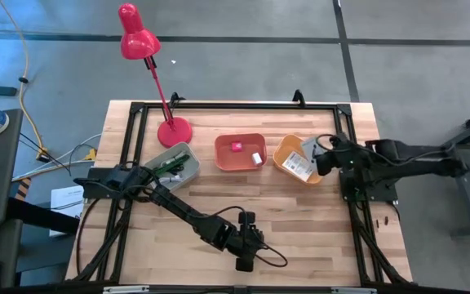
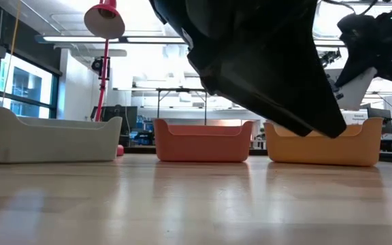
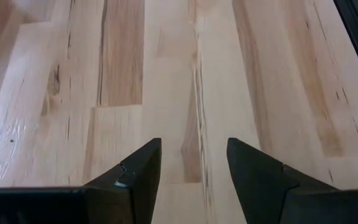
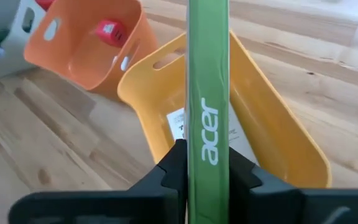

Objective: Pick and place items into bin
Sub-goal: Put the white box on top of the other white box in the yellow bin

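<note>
One camera hangs overhead and looks straight down, taking in the whole wooden table [image 1: 300, 220], both arms and some floor around it. Another sits down at table-top level near one edge, facing level across the boards to three bins in a row and the room beyond; the yellow bin [image 2: 322, 144], orange bin [image 2: 203, 141] and grey bin [image 2: 53, 139] appear from above too. The left wrist camera looks closely down at bare planks. The right wrist camera looks from just above into the yellow bin [image 4: 278, 124], the orange one beside it.

three bins [image 1: 239, 152] in row (lamp [image 1: 139, 45] behind).
</note>
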Motion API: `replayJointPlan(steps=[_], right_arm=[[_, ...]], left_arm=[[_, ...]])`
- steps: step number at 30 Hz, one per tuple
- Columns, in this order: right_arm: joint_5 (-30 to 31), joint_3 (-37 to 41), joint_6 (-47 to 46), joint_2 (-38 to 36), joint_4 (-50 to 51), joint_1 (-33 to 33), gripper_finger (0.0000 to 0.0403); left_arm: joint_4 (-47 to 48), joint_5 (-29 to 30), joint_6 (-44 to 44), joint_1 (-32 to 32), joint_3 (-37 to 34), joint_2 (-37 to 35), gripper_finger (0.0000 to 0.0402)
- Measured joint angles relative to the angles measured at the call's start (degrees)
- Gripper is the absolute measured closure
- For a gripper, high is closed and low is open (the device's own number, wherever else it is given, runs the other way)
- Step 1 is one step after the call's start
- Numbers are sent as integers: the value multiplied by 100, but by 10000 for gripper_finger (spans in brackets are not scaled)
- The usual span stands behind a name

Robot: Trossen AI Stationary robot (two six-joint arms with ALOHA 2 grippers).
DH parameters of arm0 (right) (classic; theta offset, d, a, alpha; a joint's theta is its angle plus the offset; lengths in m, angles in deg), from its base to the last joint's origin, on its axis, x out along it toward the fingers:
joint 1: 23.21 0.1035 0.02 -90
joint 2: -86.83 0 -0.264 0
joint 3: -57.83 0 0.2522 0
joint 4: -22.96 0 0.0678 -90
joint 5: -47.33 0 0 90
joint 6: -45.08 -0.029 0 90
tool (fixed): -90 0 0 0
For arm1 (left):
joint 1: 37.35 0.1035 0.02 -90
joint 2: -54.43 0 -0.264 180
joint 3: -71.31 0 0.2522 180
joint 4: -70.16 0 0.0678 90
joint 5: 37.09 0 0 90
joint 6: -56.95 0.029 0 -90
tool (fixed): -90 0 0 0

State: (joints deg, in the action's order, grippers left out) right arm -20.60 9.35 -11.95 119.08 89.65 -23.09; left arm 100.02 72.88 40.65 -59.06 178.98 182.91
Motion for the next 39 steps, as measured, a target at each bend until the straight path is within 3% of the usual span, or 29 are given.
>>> replayJointPlan(steps=[13, 21, 32, 39], right_arm=[[-1478, 0, 1654, 1183, -576, -1540, 345], [-2291, 2, 2465, 1820, -1109, -2189, 348], [-2792, 2, 3292, 2779, -1360, -2387, 350], [-2828, 2, 3416, 2963, -1335, -2389, 318]], left_arm=[[-523, -284, -68, -7, 0, -124, 229], [-500, -204, 456, -7, 0, -585, 229], [-72, 149, 568, -7, 1, -858, 229], [-49, 125, 557, -7, 0, -855, 229]])
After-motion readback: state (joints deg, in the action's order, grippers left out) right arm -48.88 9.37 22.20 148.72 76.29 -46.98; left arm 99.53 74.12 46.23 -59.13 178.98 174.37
